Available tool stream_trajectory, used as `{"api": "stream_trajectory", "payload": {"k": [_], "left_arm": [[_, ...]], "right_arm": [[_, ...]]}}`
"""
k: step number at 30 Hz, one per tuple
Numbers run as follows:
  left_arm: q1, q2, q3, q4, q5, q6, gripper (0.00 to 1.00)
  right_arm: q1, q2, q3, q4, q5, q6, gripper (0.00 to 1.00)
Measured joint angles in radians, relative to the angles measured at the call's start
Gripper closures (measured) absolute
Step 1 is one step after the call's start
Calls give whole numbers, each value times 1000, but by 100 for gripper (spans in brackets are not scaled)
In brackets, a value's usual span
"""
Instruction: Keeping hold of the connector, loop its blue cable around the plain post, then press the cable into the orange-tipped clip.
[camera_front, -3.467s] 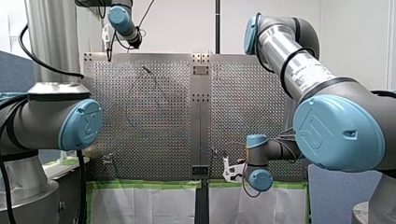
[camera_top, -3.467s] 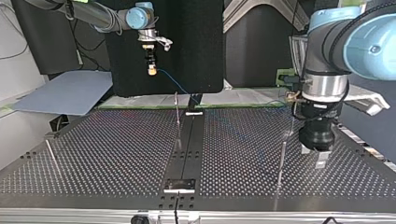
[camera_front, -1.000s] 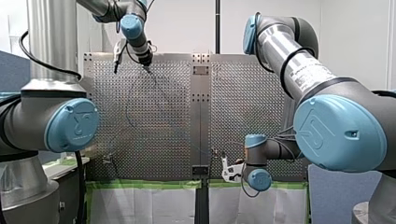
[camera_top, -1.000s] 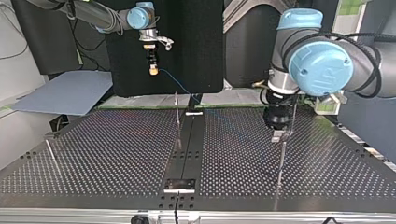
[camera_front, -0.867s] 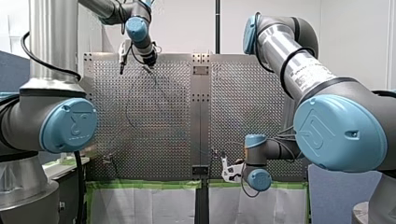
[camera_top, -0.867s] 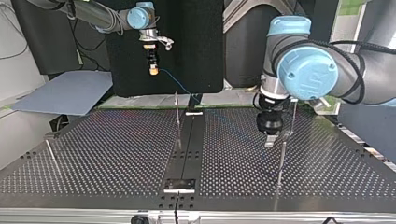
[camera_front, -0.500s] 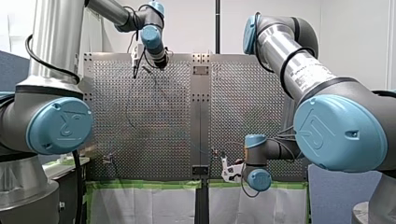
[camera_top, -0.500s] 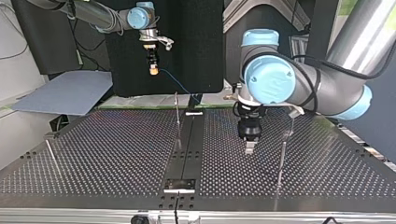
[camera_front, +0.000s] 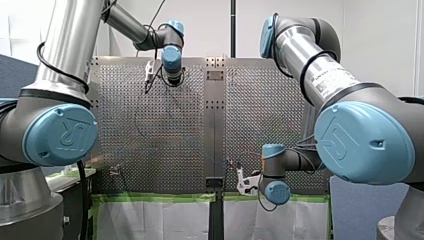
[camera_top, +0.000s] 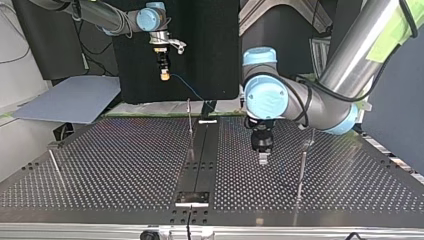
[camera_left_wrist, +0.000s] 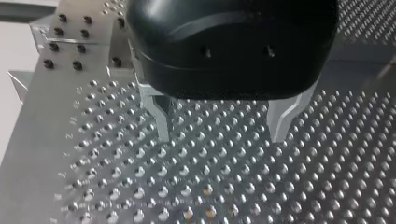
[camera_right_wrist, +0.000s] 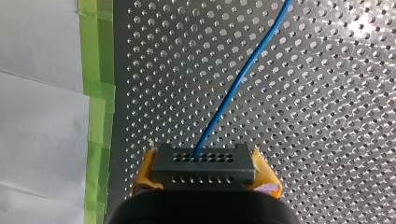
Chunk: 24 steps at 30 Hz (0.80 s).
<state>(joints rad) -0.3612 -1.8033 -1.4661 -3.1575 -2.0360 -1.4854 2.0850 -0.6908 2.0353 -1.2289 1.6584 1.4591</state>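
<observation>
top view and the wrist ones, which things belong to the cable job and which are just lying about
Part of the job:
connector, held in my right gripper
blue cable
upright posts, though I cannot tell the plain one from the clip

Just lying about:
blue-grey sheet at the top view's left
green tape
white paper

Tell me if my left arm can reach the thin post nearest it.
Probably yes: my left gripper, fingers open, hangs over the table beside the post, with nothing visible between them.
</observation>
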Motion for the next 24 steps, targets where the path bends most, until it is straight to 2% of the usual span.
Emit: {"api": "stream_trajectory", "payload": {"k": [9, 12, 18, 24], "left_arm": [[9, -17, 1, 42, -80, 78, 1], [10, -28, 5, 49, -93, 99, 1], [6, -65, 24, 54, -65, 118, 1], [16, -77, 35, 59, -3, 97, 1]], "right_arm": [[0, 0, 0, 1, -1, 0, 100], [2, 0, 0, 2, 0, -1, 100], [5, 0, 0, 3, 0, -1, 100], [6, 0, 0, 3, 0, 0, 100]]}}
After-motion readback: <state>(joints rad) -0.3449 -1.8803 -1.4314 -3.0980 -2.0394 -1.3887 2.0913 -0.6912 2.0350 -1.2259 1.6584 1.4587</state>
